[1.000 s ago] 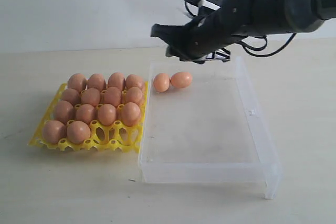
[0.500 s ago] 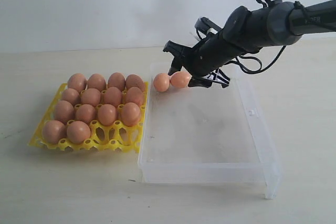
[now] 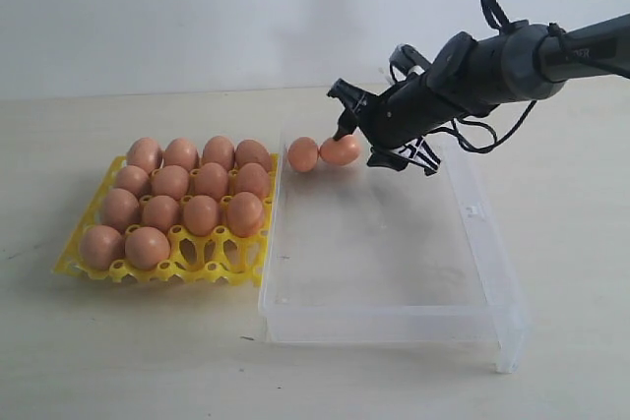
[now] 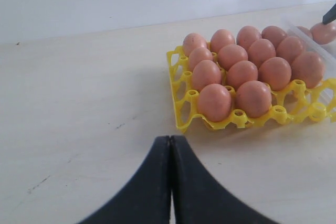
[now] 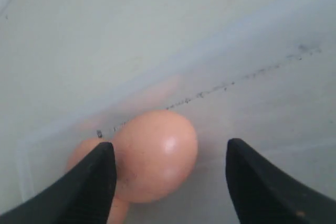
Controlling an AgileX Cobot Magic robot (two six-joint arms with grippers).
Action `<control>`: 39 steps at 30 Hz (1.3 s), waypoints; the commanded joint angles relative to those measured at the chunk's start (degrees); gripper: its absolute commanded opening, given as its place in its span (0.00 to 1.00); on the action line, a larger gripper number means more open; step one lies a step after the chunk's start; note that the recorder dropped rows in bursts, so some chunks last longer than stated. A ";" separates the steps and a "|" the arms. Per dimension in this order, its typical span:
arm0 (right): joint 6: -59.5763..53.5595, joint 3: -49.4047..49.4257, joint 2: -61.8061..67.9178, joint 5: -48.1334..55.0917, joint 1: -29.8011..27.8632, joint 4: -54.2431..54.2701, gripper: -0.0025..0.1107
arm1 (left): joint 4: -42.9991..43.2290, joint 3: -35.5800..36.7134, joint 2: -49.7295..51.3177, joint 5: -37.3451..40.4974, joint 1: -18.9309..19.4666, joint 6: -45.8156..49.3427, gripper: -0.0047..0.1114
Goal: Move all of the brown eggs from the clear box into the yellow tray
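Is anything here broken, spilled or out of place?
Nothing stands out. The brown eggs in the yellow tray sit neatly in their cells; the two eggs in the clear box look whole, and nothing is spilled.

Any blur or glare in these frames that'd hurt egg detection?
Right wrist view: soft focus throughout, the near egg carries a small white glint, the dark right fingers are blurred at the edges. Left wrist view: eggs in the yellow tray sharp, evenly lit. Exterior view: diffuse light, faint shadows; clear box walls low-contrast.
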 commanded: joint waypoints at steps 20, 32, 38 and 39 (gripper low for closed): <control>0.21 -4.47 4.08 -0.86 -0.49 3.99 0.27 | 0.12 -0.23 -0.32 -0.45 -0.25 -0.01 0.04; -0.69 -4.47 2.53 -1.02 -0.49 3.35 0.02 | 0.12 -0.23 -0.32 -0.45 -0.25 -0.01 0.04; -9.44 -4.47 -2.35 -0.78 -0.49 2.49 0.02 | 0.12 -0.23 -0.32 -0.45 -0.25 -0.01 0.04; -10.49 -4.36 -3.06 -0.63 -0.49 2.28 0.02 | 0.12 -0.23 -0.32 -0.45 -0.25 -0.01 0.04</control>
